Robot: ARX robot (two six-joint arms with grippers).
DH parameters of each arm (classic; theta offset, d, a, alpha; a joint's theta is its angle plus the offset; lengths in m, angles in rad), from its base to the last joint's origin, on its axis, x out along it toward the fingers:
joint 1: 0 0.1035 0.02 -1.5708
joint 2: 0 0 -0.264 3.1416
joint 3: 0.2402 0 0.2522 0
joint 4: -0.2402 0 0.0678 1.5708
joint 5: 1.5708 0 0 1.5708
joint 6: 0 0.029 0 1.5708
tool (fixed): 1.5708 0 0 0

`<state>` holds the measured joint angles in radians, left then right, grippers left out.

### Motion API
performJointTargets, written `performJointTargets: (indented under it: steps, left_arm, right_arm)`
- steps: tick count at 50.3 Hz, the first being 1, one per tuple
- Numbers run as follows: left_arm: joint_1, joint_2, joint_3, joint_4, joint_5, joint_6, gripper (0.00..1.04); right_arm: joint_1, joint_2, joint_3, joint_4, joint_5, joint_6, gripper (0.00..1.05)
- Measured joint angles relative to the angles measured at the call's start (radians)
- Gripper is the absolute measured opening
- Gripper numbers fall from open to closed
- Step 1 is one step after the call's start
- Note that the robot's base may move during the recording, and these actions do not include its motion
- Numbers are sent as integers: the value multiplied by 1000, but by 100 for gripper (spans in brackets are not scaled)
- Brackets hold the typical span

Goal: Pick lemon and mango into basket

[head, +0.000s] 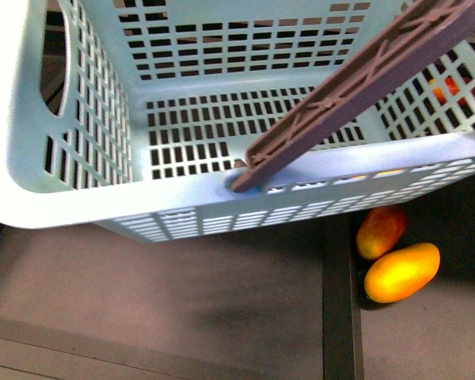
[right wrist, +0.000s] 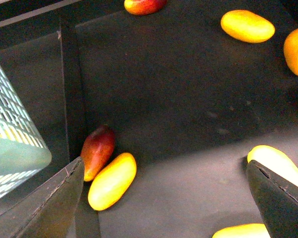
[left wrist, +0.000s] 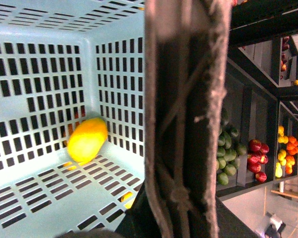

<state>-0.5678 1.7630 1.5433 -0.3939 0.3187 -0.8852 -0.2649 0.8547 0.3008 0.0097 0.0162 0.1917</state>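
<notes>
I reckon the lemon (left wrist: 87, 140) is in the basket (head: 182, 198); the mango (right wrist: 111, 181) lies below my spread right end effector (right wrist: 164, 163), needing a sideways shift, then descent. Left end effector: gripping the basket, can't tell by which part.

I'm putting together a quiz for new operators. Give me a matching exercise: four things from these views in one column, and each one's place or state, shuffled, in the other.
Things:
1. lemon
2. mango
3. handle
4. right gripper

Place or state:
A. open, holding nothing
B. inside the basket
C. raised, slanting across the basket's opening
D. outside the basket, beside a red-blushed mango

Pairs: 1-B, 2-D, 3-C, 4-A
</notes>
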Motion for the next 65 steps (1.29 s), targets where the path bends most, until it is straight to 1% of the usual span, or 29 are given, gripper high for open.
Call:
performJointTargets:
  steps: [4,10,11,13,16,20,23,27,28,29,33,39,51,65]
  left_arm:
    - [-1,1,0,0,15,-6,5]
    - [-1,1,0,0,13,-7,5]
    - [-1,1,0,0,13,-7,5]
    - [-1,1,0,0,5,-7,5]
    - [1,1,0,0,-4,-6,5]
    - [2,1,0,0,-13,-1,5]
    - [2,1,0,0,-13,1,5]
    - [1,1,0,0,-7,-1,5]
    - [1,1,0,0,-7,-1,5]
    - [1,1,0,0,-5,-2,5]
    - [1,1,0,0,0,-2,5]
    - [1,1,0,0,3,-2,5]
    - [1,1,0,0,0,-2,5]
    - [2,1,0,0,-4,-2,5]
  right_arm:
    - [-145,164,28,130,-122,-86,96]
    - [-296,394,82,289,-211,-245,96]
    - [-308,417,89,296,-216,-253,96]
    - [-352,506,114,346,-255,-330,96]
    - [-389,595,143,371,-291,-390,96]
    - [-441,763,197,405,-335,-537,96]
    - [-459,840,222,406,-360,-618,96]
    - [-480,997,277,397,-373,-776,96]
    - [-482,1014,284,395,-372,-784,96]
    - [-484,1046,297,392,-368,-824,96]
    - [-489,1141,336,389,-335,-909,96]
    - [-493,1266,395,379,-294,-1003,96]
    - [-495,1424,496,346,-270,-1083,96]
    - [-498,1522,596,332,-259,-1094,96]
